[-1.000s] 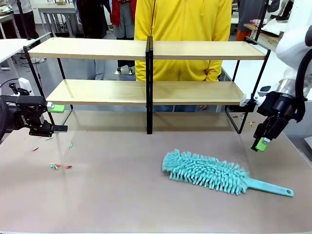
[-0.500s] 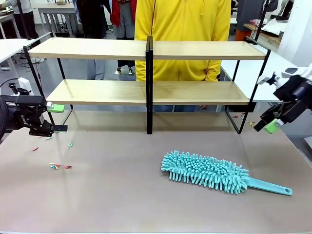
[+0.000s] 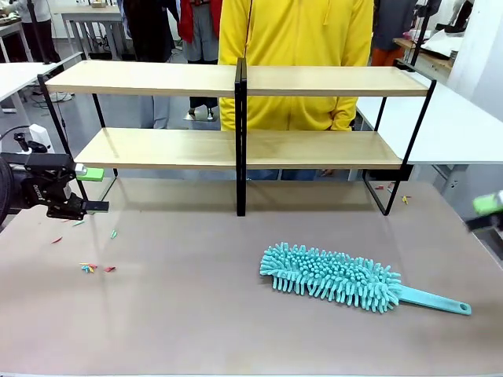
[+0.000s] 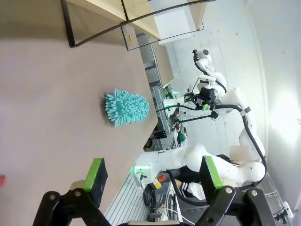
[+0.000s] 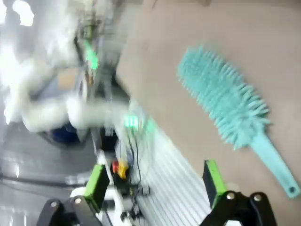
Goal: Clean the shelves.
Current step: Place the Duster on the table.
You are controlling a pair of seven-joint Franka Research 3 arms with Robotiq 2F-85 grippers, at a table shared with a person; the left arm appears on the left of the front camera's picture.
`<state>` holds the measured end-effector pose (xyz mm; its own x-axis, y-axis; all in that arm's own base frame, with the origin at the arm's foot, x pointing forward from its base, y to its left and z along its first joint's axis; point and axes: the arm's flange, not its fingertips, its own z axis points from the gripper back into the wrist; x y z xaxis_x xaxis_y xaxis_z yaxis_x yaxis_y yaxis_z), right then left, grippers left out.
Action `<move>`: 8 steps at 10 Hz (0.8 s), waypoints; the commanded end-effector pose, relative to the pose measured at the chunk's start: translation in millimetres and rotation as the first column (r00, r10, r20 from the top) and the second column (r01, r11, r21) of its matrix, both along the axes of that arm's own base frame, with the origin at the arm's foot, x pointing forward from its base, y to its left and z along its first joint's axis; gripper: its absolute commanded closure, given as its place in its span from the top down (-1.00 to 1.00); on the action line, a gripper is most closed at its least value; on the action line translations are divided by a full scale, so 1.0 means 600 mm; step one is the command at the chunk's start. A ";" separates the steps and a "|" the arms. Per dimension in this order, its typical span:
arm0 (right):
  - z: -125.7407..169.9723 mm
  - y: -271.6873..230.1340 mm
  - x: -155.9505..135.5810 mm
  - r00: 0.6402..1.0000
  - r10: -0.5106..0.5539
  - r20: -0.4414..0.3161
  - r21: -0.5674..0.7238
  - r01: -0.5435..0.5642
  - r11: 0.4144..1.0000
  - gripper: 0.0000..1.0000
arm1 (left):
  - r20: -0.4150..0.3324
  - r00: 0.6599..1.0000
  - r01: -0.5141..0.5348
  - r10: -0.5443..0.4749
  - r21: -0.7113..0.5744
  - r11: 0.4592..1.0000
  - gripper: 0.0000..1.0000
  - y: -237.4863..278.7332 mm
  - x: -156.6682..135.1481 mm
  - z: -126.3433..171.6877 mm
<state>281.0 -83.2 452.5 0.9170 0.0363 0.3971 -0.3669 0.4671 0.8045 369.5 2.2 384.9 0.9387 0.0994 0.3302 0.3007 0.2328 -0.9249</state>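
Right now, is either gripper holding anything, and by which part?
Nothing is held. The left gripper and right gripper both stand open and empty; the duster lies free on the table, its handle ungripped.

Grey-brown counter (image 3: pixel 181 314) with the shelves and a duster on it

The shelves (image 3: pixel 157 78) stand across the far part of the counter, two pale boards in a black frame, both boards bare. A turquoise duster (image 3: pixel 338 276) lies flat on the near right, handle pointing right. Small coloured scraps (image 3: pixel 93 268) are scattered on the left, with a few more by the frame's right foot.
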 end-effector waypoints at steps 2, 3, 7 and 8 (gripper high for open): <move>-0.026 0.028 0.012 0.988 0.157 -0.006 -0.012 -0.157 0.988 1.00 | 0.002 1.000 -0.009 0.009 -0.025 1.000 1.00 -0.004 -0.004 0.001; -0.026 0.028 0.012 0.988 0.157 -0.006 -0.012 -0.157 0.988 1.00 | 0.002 1.000 -0.009 0.009 -0.025 1.000 1.00 -0.004 -0.004 0.001; -0.026 0.028 0.012 0.988 0.157 -0.006 -0.012 -0.157 0.988 1.00 | 0.002 1.000 -0.009 0.009 -0.025 1.000 1.00 -0.004 -0.004 0.001; -0.026 0.028 0.012 0.988 0.157 -0.006 -0.012 -0.157 0.988 1.00 | 0.002 1.000 -0.009 0.009 -0.025 1.000 1.00 -0.004 -0.004 0.001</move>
<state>287.9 -60.8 435.4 0.9101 0.1677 0.3790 -0.4138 0.4187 0.8084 369.5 3.0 384.8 0.9387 0.1011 0.3297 0.2999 0.2324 -0.9252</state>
